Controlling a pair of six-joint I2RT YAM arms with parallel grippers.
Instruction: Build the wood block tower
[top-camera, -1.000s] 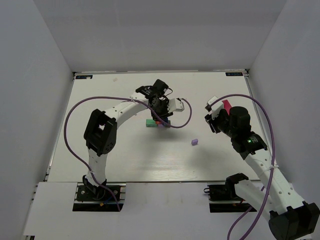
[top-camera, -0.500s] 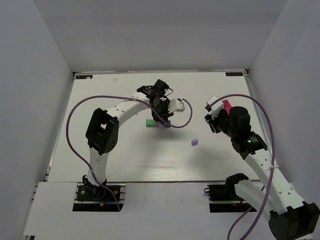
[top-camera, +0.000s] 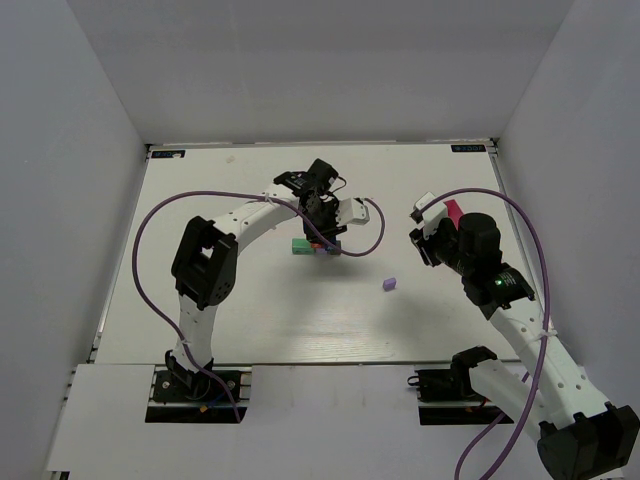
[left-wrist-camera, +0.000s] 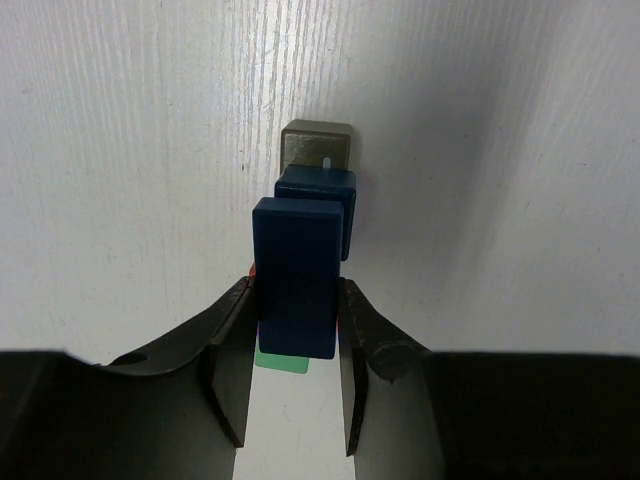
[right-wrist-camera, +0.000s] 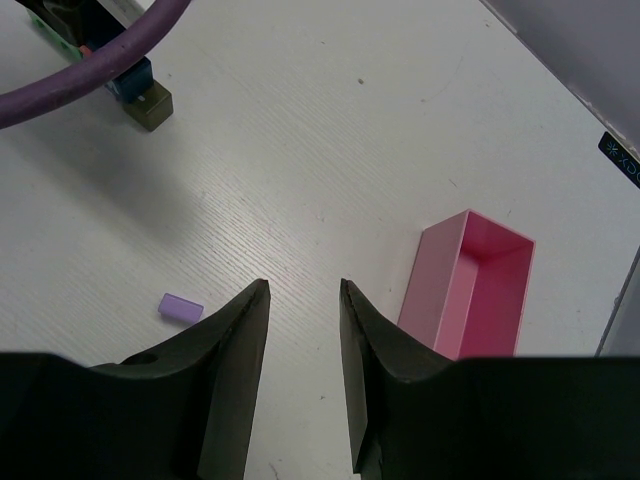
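Near the middle of the table (top-camera: 200, 300), my left gripper (left-wrist-camera: 295, 305) is clamped on a dark blue bar (left-wrist-camera: 295, 265). I hold it flat directly over the tower (top-camera: 312, 245) so it can settle square on the pieces beneath. Green and red edges peek out under it, and I cannot tell if it touches yet. At four o'clock from the tower lies a loose lilac block (right-wrist-camera: 181, 306), likely my next piece. My right gripper (right-wrist-camera: 303, 290) hangs apart and empty, parked clear at three o'clock, with the pink tray (right-wrist-camera: 470, 285) at its two o'clock.

Left end effector (left-wrist-camera: 295, 290) clamping dark blue block (left-wrist-camera: 295, 260) and purple cable (right-wrist-camera: 100, 60) crowd tower (top-camera: 300, 245), open table (top-camera: 250, 300) around lilac block (top-camera: 389, 284)
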